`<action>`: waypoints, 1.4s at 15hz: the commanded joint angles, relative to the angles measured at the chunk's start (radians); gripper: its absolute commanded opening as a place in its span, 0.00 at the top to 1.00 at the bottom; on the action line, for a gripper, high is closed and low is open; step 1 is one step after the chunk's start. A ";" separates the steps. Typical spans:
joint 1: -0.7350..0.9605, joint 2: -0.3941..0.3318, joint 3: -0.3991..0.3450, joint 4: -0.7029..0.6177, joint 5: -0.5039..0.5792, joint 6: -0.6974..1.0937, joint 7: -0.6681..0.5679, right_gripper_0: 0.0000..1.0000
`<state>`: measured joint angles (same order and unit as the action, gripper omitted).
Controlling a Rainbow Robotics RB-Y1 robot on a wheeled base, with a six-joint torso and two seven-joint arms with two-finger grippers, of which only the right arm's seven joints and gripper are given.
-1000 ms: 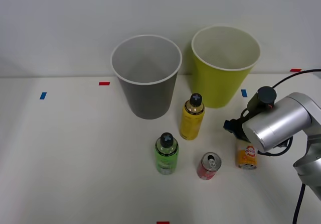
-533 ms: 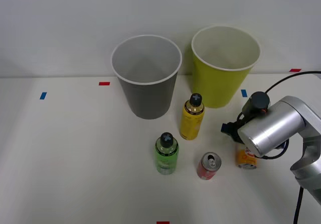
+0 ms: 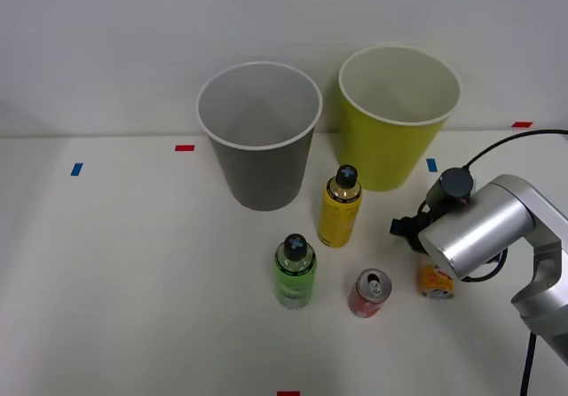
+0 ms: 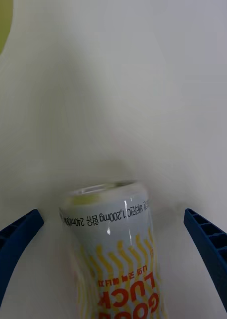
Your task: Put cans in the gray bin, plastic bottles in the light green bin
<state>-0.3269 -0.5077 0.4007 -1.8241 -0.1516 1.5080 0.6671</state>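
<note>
A white-and-orange container [image 3: 435,282] lies on the table at the right, half covered by my silver right arm [image 3: 475,227]. In the wrist view that container [image 4: 116,249] lies between the two blue fingers of my right gripper [image 4: 113,215], which is open with a gap on each side. A red can [image 3: 369,292] stands just left of it. The green bottle [image 3: 295,272] and the yellow bottle [image 3: 339,208], both black-capped, stand upright near the middle. Behind them stand the gray bin [image 3: 260,138] and the light green bin [image 3: 395,121].
Small red and blue tape marks dot the white table, such as one red mark [image 3: 184,147] and one blue mark [image 3: 76,169]. A black cable [image 3: 506,138] arcs over the arm at the right. The table's left half is bare.
My right arm has shifted a little left and lower over the white-and-orange container, covering more of it. The bottles, can and bins have not moved.
</note>
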 commanded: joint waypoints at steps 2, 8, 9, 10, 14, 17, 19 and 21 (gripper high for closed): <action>0.002 0.000 0.003 0.002 0.007 0.000 -0.003 0.00; 0.002 -0.005 0.009 0.002 0.009 0.000 0.003 0.48; 0.002 -0.008 0.009 0.002 0.009 -0.002 0.006 0.63; 0.002 -0.009 0.009 0.002 0.009 -0.002 0.008 0.66; 0.002 -0.023 0.033 0.002 0.009 -0.006 0.000 0.67; 0.002 -0.022 0.036 0.000 0.007 -0.006 0.003 0.68; 0.002 -0.022 0.036 -0.009 0.007 -0.006 0.006 0.71; 0.002 -0.022 0.036 -0.020 0.009 -0.006 0.008 0.76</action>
<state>-0.3252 -0.5301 0.4372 -1.8368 -0.1434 1.5020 0.6741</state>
